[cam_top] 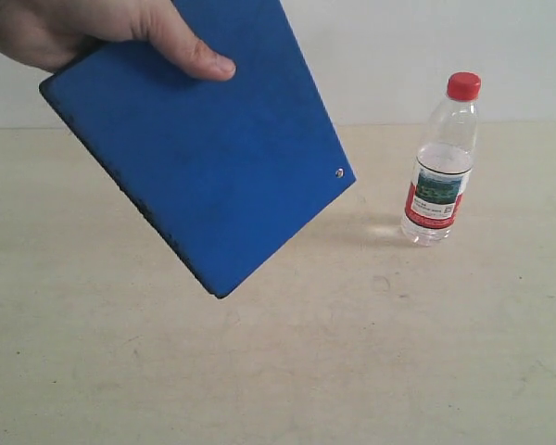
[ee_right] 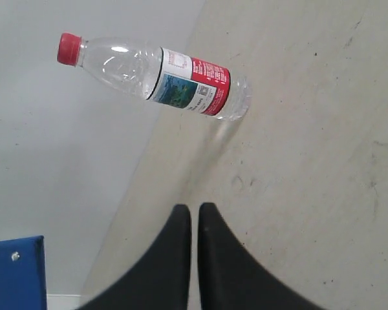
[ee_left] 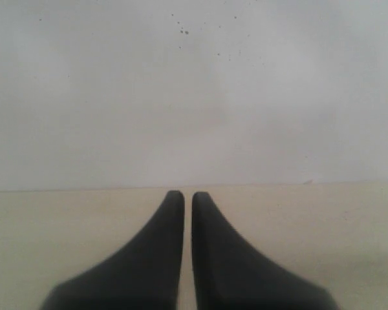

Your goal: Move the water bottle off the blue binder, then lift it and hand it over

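Note:
The water bottle (cam_top: 441,162) stands upright on the beige table at the right, clear with a red cap and a red, white and green-blue label; the right wrist view also shows the bottle (ee_right: 156,76), some way ahead of my right gripper (ee_right: 194,208). A person's hand (cam_top: 93,32) holds the blue binder (cam_top: 199,139) tilted in the air at the upper left, one silver rivet showing. A corner of the binder (ee_right: 14,281) appears in the right wrist view. Both grippers are shut on nothing. My left gripper (ee_left: 182,196) faces bare table and wall.
The beige table (cam_top: 287,371) spreads across the exterior view, with a pale wall (cam_top: 398,46) behind it. Neither arm shows in the exterior view.

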{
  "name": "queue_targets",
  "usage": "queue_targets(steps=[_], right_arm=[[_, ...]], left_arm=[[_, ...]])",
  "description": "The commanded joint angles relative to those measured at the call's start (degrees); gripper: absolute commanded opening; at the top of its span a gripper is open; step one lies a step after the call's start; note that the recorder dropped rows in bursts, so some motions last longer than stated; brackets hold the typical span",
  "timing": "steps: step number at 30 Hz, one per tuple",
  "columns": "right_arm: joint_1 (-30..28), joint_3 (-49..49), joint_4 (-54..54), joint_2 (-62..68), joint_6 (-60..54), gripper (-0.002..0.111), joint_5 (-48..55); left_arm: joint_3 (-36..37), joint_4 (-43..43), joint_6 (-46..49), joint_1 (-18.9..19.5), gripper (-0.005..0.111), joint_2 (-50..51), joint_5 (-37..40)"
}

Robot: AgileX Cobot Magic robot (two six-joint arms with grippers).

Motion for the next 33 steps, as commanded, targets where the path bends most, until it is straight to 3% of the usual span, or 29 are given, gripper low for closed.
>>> queue_targets(steps=[1, 4, 6, 8, 10, 15, 33], right_arm=[[0.10, -0.14, -0.50, -0.25, -17.73, 0.000, -0.42], [-0.01, -0.14, -1.02, -0.25, -34.48, 0.000, -3.60], [-0.01, -0.14, -3.42, -0.25, -35.98, 0.000, -4.31], [-0.01, -0.14, -12.52, -0.25, -37.61, 0.000, -5.10], [-0.01, -0.14, -16.63, -0.25, -37.96, 0.000, -4.95], [-0.01, -0.14, -5.20, -0.25, -34.65, 0.000, -4.29], [-0.01, -0.14, -5.31, -0.25, -34.61, 0.000, -3.85]], left_arm=[[0.15, -0.55, -0.11, -0.16, 0.005, -0.26, 0.84], [0.15, -0.55, -0.11, -0.16, 0.005, -0.26, 0.84], [0.15, -0.55, -0.11, -0.16, 0.005, -0.26, 1.02], [0.15, -0.55, -0.11, -0.16, 0.005, -0.26, 1.02], [0.15, -0.55, -0.11, -0.16, 0.005, -0.26, 1.02], [0.15, -0.55, -0.11, -0.16, 0.005, -0.26, 1.02], [0.15, -0.55, -0.54, -0.16, 0.005, -0.26, 2.28]])
